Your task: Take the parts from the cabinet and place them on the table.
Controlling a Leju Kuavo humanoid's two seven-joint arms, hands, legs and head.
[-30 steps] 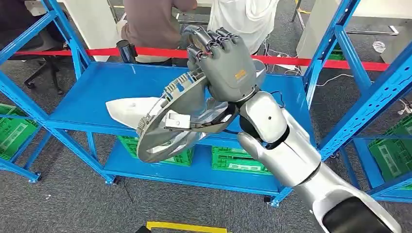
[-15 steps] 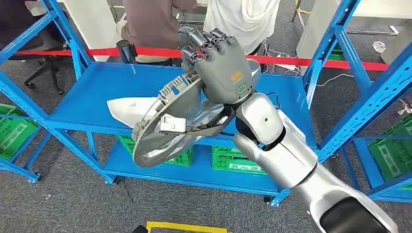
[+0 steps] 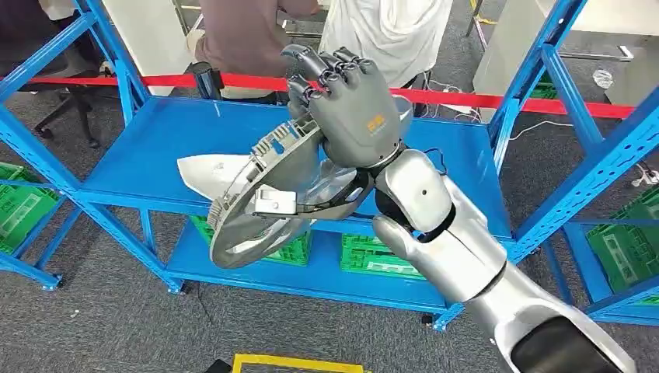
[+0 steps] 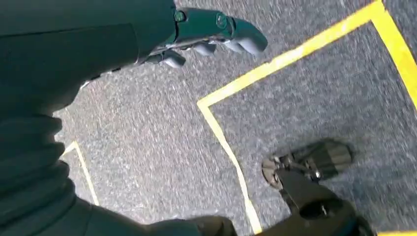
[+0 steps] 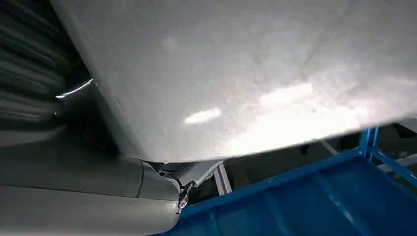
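Gripping a round silver-grey part (image 3: 268,203) by its ribbed, notched rim, the robot's right hand (image 3: 347,109) holds it tilted in the air in front of the blue metal cabinet (image 3: 155,148), the dark fingers curled over the upper edge. The part is dish-shaped, with a smooth, faintly glossy hollow, and a small pale rectangular block on a bracket from the right wrist is in front of it; the part hangs above the near edge of the cabinet's upper shelf, clear of the shelf surface. Behind it on that shelf, to the left, lies a flat white part (image 3: 210,172) with a pointed end, matte and slightly curved. Seen from the right wrist, the held part's underside (image 5: 236,73) is a broad pale surface with soft highlights, with a blue shelf below it. Green slatted plastic crates (image 3: 381,256) sit on the cabinet's lower shelf, and others at the far left and right of the scene. A red barrier tape (image 3: 482,97) runs across behind the cabinet, and two people (one in brown, one in white) stand beyond it. The left hand (image 4: 206,32) hangs over speckled grey carpet (image 4: 162,132) marked with yellow tape lines (image 4: 231,157); its fingers are apart, lightly bent, and hold nothing.
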